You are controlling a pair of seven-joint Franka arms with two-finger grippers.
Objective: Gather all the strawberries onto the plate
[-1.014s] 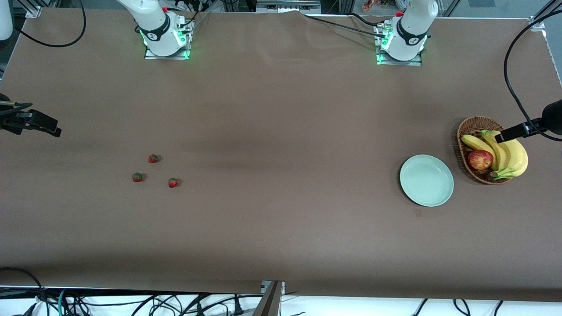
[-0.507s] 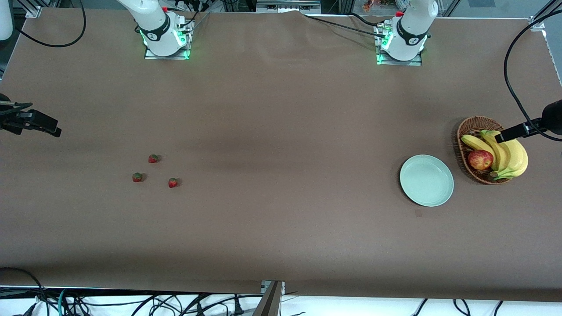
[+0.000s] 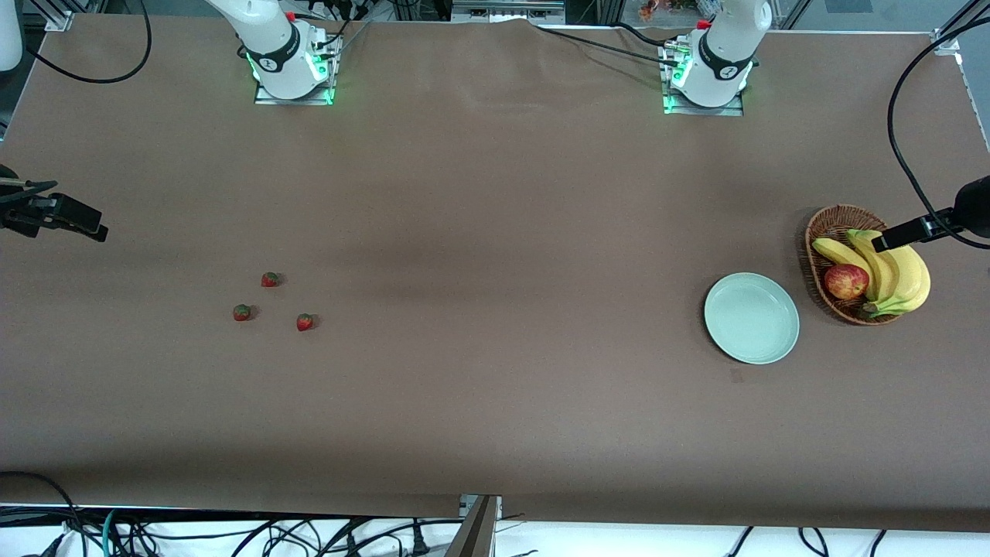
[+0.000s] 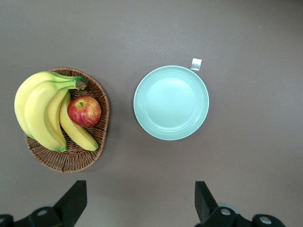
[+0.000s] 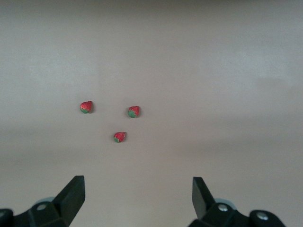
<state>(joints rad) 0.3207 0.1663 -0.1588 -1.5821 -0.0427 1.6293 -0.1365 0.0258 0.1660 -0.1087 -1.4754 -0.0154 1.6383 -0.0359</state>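
Here, three strawberries (image 5: 120, 136) lie on the table below the spread right gripper (image 5: 137, 203); the spread left gripper (image 4: 140, 205) hangs over the empty plate (image 4: 171, 102).

1. A brown tabletop (image 3: 495, 232) fills most of the front view.
2. Black cables (image 3: 232, 534) tangle along its near edge, over a white floor strip.
3. Aluminium framing (image 3: 58, 19) stands at its corners.

Plate (image 4: 147, 120): smooth, glazed, slight sheen. Basket (image 4: 71, 158): rough woven wicker. Table cover (image 3: 495, 232): matt brown, cloth-like. Apple (image 4: 84, 111): glossy skin.
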